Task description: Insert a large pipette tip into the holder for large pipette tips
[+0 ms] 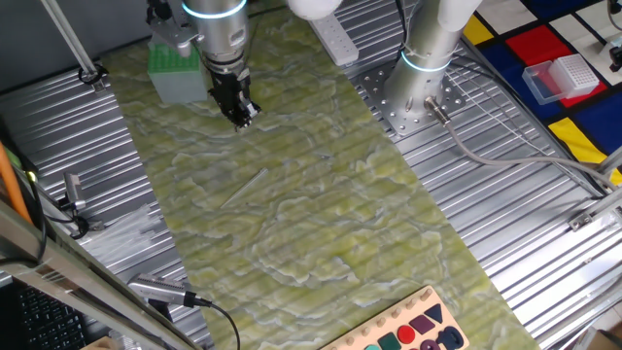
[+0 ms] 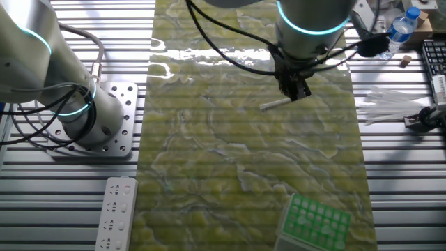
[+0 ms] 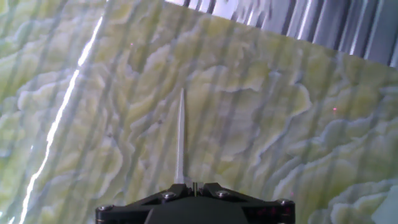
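Gripper (image 2: 298, 92) hovers, empty and seemingly closed, above the pipette tip (image 3: 181, 137) lying flat for pickup; green holder (image 2: 317, 222) waits apart.

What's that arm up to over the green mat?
The arm's gripper hangs just above the mat, apparently closed on nothing, with a thin clear pipette tip lying below; the hand view shows the tip on the mat beyond the fingers. The green-topped holder it belongs in stands a little way off near the mat's edge, so the tip is not in it yet.
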Controlling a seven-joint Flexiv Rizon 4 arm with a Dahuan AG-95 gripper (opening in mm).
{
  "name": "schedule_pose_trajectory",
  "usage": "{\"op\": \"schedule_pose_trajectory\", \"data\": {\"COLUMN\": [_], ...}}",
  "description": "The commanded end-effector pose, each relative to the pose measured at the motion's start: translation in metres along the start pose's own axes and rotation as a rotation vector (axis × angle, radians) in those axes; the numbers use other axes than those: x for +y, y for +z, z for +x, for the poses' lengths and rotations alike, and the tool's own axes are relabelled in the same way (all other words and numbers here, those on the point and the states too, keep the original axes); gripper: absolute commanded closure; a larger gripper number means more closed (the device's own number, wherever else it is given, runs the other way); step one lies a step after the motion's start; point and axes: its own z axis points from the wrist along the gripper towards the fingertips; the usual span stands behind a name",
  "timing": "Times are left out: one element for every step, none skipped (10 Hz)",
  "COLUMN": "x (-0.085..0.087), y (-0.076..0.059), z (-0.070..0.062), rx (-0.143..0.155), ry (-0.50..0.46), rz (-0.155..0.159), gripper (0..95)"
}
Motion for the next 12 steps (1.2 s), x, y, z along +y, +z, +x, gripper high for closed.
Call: {"op": "schedule_pose_trajectory", "data": {"x": [0.000, 0.000, 0.002, 0.009, 0.016, 0.022, 0.021, 0.021, 0.020, 0.020, 0.019, 0.019], "y": [0.001, 0.001, 0.002, 0.007, 0.014, 0.025, 0.033, 0.037, 0.040, 0.045, 0.049, 0.060], "z": [0.000, 0.000, -0.001, -0.012, -0.021, -0.027, -0.028, -0.028, -0.027, -0.027, -0.027, -0.026], "rx": [0.034, 0.064, 0.083, 0.114, 0.136, 0.154, 0.155, 0.159, 0.170, 0.171, 0.173, 0.177], "ry": [0.036, 0.032, 0.030, 0.055, 0.067, 0.077, 0.073, 0.078, 0.088, 0.084, 0.080, 0.061], "rz": [0.026, 0.030, 0.022, 0.036, 0.050, 0.044, 0.039, 0.039, 0.037, 0.036, 0.037, 0.037], "gripper": [95.0, 95.0, 95.0, 95.0, 95.0, 95.0, 95.0, 95.0, 95.0, 95.0, 95.0, 95.0]}}
